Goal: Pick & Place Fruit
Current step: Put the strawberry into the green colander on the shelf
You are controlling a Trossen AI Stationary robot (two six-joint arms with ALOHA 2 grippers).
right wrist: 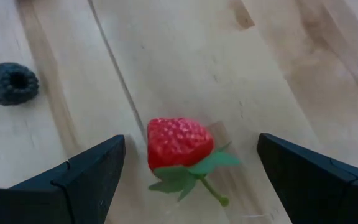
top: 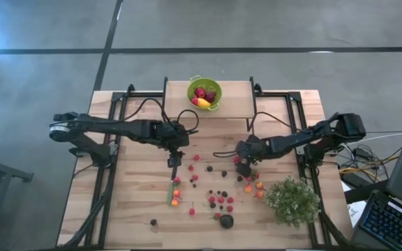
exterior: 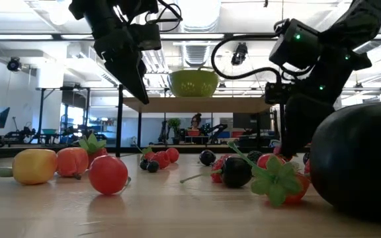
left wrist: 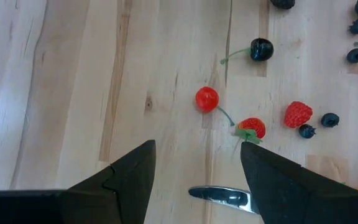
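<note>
Only a small part of the job is looking done: the lime-green plastic colander bowl [top: 204, 93] on the raised wooden shelf at the table's far edge is holding a few pieces (red ones and a yellow one), while most of the small artificial fruit [top: 215, 199] — red berries, dark purple-black ones, a few orange — is lying scattered across the pale wooden slatted table [top: 131, 209], with the bigger dark round fruit [top: 226, 221] sitting near the front edge. The right gripper [right wrist: 188, 163] is hovering low with its fingers spread wide on either side of a red strawberry with a green leafy cap [right wrist: 182, 144], not yet touching it, and a dark blackberry-like piece [right wrist: 10, 83] is lying off to one side; this looks like the pick in hand. The left gripper [left wrist: 194, 171] is hanging above the table's middle, open and empty, over a round red cherry on a green stem [left wrist: 207, 99], with the slim green-handled knife [top: 171, 187] just beneath it. A bushy pale-green artificial plant [top: 292, 201] is standing at the table's right front corner. Judging by the spread, nearly all the placing is remaining — dozens of pieces.
</note>
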